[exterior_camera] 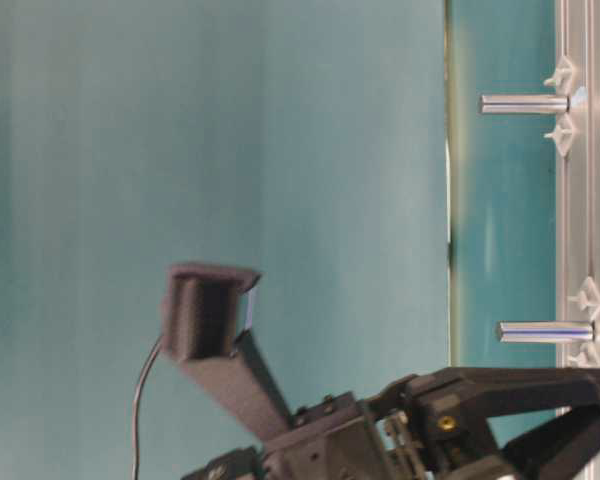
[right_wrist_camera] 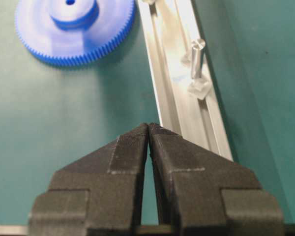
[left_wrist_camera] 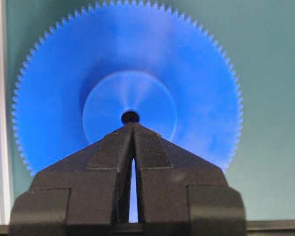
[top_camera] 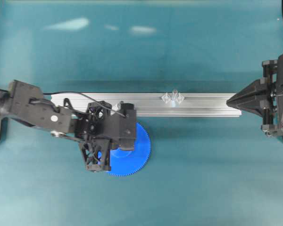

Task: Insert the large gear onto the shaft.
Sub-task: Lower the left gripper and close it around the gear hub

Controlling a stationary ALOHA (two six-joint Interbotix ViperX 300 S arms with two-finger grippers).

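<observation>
The large gear (left_wrist_camera: pixel 187 83), a flat bright-blue toothed disc, lies on the teal table just in front of the rail. My left gripper (left_wrist_camera: pixel 132 126) hovers over it, shut, its tips right by the centre hole (left_wrist_camera: pixel 130 117) with nothing between them. From overhead, the left gripper (top_camera: pixel 123 141) covers the left half of the gear (top_camera: pixel 141 153). The shaft (top_camera: pixel 173 96), a small silvery pin between two clear brackets, stands on the rail to the gear's upper right. My right gripper (top_camera: pixel 230 100) is shut and empty at the rail's right end. Its wrist view shows the shaft (right_wrist_camera: pixel 196 54) and the gear (right_wrist_camera: pixel 73 34) ahead of the right gripper (right_wrist_camera: pixel 148 127).
A long aluminium rail (top_camera: pixel 203 106) runs across the middle of the table. A second upright pin (exterior_camera: pixel 545 331) stands on the rail nearer my left arm. The left arm's cable (top_camera: pixel 85 94) loops over the rail's left part.
</observation>
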